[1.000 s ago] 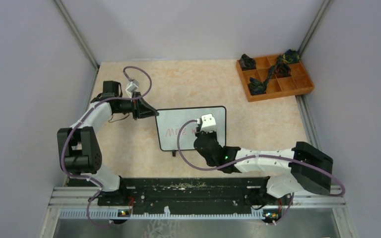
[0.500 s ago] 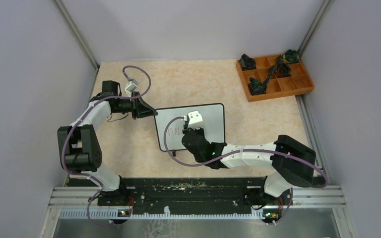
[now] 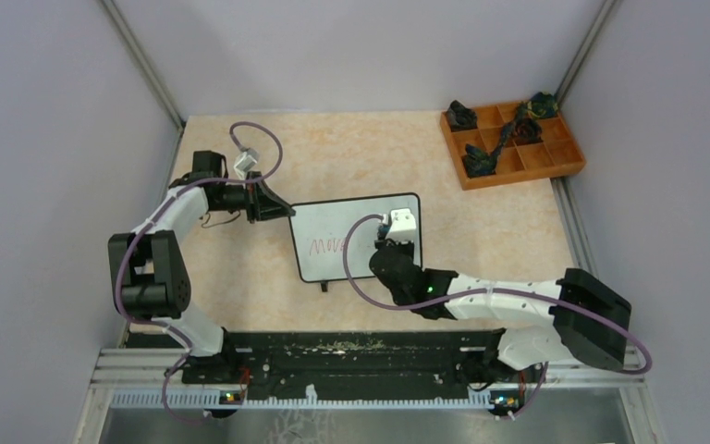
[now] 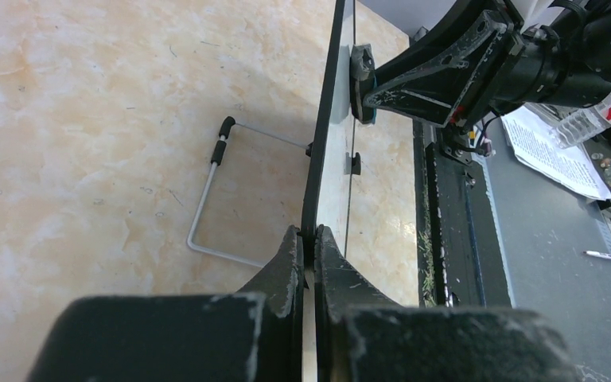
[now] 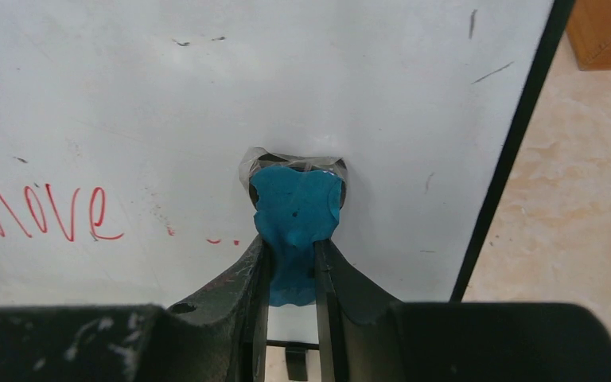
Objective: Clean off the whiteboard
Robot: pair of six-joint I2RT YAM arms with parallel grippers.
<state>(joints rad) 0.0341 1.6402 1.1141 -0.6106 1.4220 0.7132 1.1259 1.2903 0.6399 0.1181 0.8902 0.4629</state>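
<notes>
The whiteboard (image 3: 351, 222), white with a thin black frame, stands mid-table and bears red writing (image 3: 326, 245) on its left half. In the right wrist view the board (image 5: 207, 79) shows red letters (image 5: 48, 213) at lower left. My left gripper (image 3: 285, 211) is shut on the board's upper left edge; the left wrist view shows its jaws (image 4: 309, 239) pinching the black frame (image 4: 326, 135). My right gripper (image 3: 394, 243) is shut on a blue cloth pad (image 5: 296, 215) pressed against the board's right half.
An orange compartment tray (image 3: 564, 165) with dark items sits at the far right. A wire stand (image 4: 207, 199) lies behind the board. Grey walls enclose the table; a black rail (image 3: 351, 351) runs along the near edge.
My right gripper swept left across the board with the blue pad, then back to the right. The red letters on the right of the word are gone. The left gripper has held still.
</notes>
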